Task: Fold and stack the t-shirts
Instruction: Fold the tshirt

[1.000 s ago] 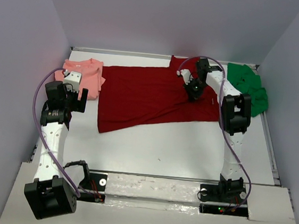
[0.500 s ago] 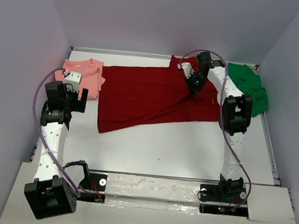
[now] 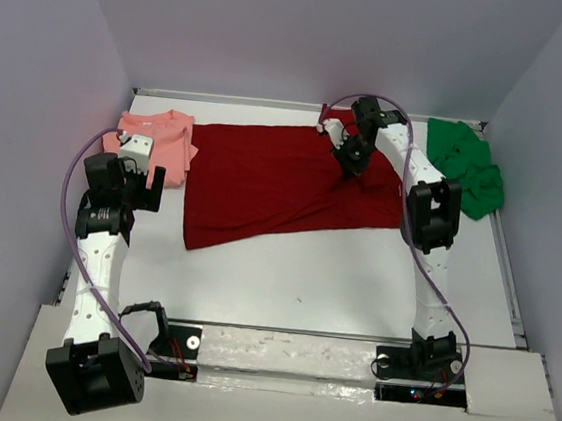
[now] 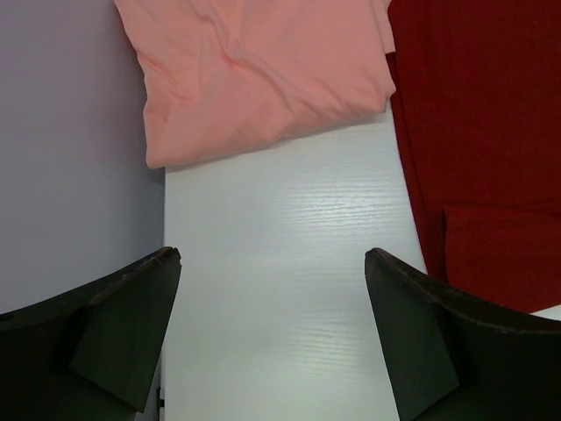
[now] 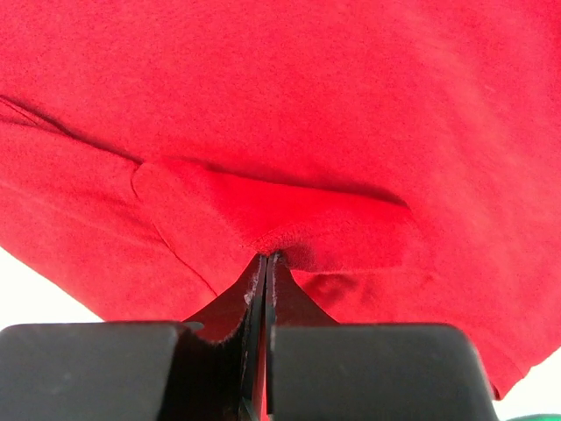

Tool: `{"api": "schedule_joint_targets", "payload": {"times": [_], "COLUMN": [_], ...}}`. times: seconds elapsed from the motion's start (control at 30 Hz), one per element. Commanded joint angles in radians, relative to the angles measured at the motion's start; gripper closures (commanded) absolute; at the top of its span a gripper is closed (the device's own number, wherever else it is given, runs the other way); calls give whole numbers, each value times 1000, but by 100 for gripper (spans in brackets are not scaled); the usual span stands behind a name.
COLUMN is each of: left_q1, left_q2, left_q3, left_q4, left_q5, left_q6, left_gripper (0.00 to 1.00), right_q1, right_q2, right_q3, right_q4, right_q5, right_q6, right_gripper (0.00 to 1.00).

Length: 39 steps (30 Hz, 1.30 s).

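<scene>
- The pink t-shirt (image 3: 157, 145) lay at the far left of the table (image 3: 305, 273) as a compact, roughly folded block; I judged it the one piece already done
- The dark red t-shirt (image 3: 264, 184) lay spread across the middle of the table, mostly flat and unfolded; its fold looked only just begun
- The green t-shirt (image 3: 471, 170) sat crumpled in the far right corner; it appeared untouched
- No shirt lay on another, so the stacking was all left to do; about a third of the job seemed finished
- The right jaws were shut tight on a small pinch of the dark red t-shirt near its far right end; the cloth bunched into a ridge at the tips
- The left jaws stood wide open and held nothing; they hung above bare table between the pink t-shirt and the red one's left edge, touching neither
</scene>
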Motion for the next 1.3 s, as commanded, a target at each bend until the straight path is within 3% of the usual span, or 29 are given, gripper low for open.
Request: {"api": "schedule_joint_targets", "payload": {"times": [0.0,0.73,0.8,0.87,0.93,1.1,1.27], "left_q1": [3,3,3,3,3,3,3], "left_q2": [-23,-14,-13,-9,-8,-5,-5], "left_q3": [-5,-11,-10,-8,-10,-7,-8], "left_q4": [10,7,7,7,7,6,7], "left_q5": [2,-1,-1,-1,0,2,8], "left_q6": [4,9,9,6,7,6,4], "left_gripper": [1,1,1,1,1,1,1], "right_q1": [38,58,58,58,58,67,67], "right_q2": [17,78,81,87,100,135,97], "right_q3": [38,53,55,56,74,156,133], "right_q4": [-18,128,145,180,209,238,301], "right_q5": [-4,45,47,53,56,79,94], "right_q6": [-37,-80,-83,-83,-82,-60,-37], "right_gripper": [100,100,87,80,62,44,33]}}
